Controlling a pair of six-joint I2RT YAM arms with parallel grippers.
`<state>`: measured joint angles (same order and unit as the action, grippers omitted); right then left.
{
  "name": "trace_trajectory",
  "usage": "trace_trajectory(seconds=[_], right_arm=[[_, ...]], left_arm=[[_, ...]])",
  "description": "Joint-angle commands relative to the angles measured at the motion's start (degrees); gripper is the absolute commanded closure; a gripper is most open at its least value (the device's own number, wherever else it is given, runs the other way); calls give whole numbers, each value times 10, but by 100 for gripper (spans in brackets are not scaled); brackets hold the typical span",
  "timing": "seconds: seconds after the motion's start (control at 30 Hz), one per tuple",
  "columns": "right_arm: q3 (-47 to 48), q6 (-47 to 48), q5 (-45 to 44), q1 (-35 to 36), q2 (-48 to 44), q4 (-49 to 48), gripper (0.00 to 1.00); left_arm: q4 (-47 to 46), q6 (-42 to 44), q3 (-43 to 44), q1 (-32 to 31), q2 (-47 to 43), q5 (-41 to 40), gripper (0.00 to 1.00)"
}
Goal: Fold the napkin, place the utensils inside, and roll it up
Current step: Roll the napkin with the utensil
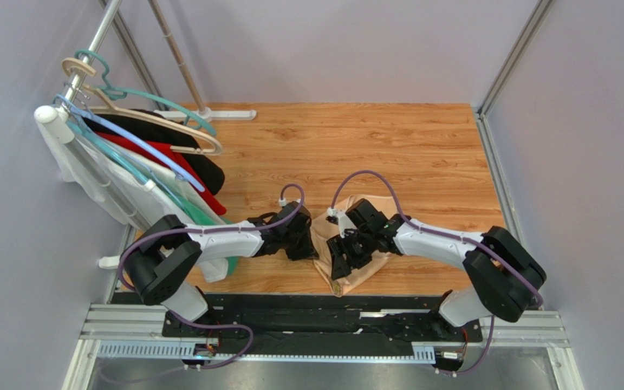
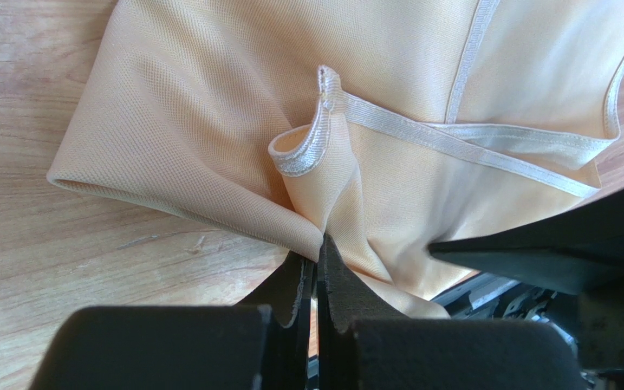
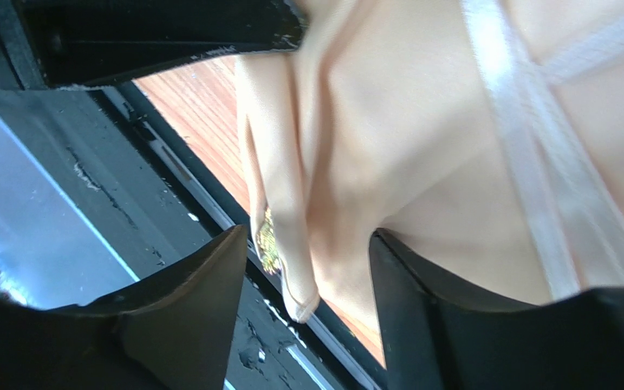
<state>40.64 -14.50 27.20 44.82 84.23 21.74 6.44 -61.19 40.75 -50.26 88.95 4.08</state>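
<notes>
— What is seen around the work area?
— A wooden tabletop with a warm orange grain is enclosed by plain, pale lilac-grey walls on the far, left and right sides. A metal post is set in the far right corner.
— And on the left?
— A slanted garment rail is hung with hangers in teal, tan and blue, on which a black garment, a red garment and a white garment are carried.
— The near edge?
— A black plate is laid along it, a silver slotted rail is fixed just nearer, and a grey floor is shown nearest. Everything is lit evenly and softly.
</notes>
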Motion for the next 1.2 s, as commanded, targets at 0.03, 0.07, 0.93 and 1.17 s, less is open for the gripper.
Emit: trace_trajectory(seconds=[0.03,0.07,0.93,1.17], right_arm=[[36,17,-100,12,-68,58,34],[40,16,-115,21,-74,59,34],[19,-164,-493,280,22,-51,35],[18,-178,-472,279,45,-59,67]], left_arm=[[49,23,14,3,8,12,100],[50,23,16,4,9,15,100],[-14,-7,-16,27,2,77,100],[-13,-7,-16,27,-11,78,100]])
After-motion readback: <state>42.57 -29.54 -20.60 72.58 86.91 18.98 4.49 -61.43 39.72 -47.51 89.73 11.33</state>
